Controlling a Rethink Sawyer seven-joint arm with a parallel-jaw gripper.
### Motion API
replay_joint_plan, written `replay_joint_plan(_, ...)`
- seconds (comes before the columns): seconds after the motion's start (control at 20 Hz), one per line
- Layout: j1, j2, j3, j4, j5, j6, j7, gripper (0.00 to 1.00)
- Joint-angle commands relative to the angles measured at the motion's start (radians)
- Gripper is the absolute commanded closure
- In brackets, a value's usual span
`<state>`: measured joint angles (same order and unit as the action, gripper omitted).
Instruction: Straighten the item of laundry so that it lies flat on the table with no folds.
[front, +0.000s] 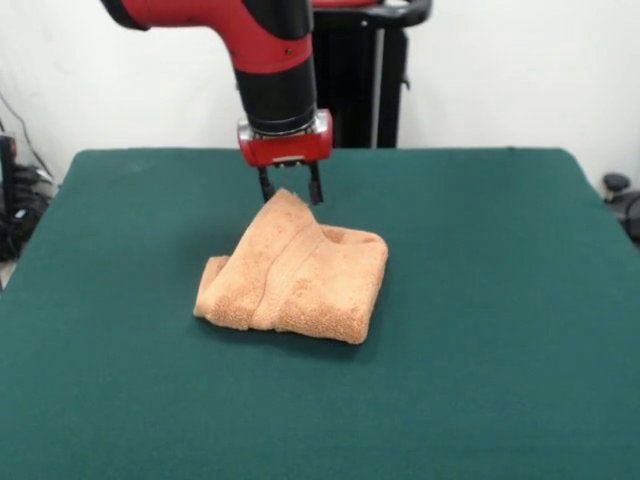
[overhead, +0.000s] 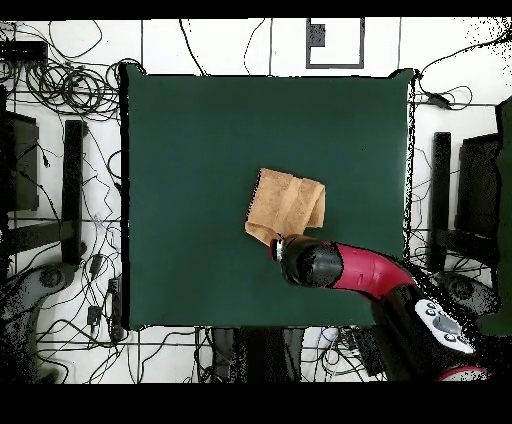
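The folded towel (front: 295, 275) lies mid-table (front: 480, 330), the gripper (front: 289, 190) at its far corner.
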<state>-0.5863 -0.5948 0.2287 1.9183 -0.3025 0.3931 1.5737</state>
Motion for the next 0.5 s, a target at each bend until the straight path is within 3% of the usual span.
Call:
replay_joint_plan(0.05,0.025,0.063,0.127,-0.111,0.047,0.069,0.035,0.0)
replay_joint_plan(0.5,-0.011,0.077,0.165,-0.153,0.054,0.149,-0.004,0.0)
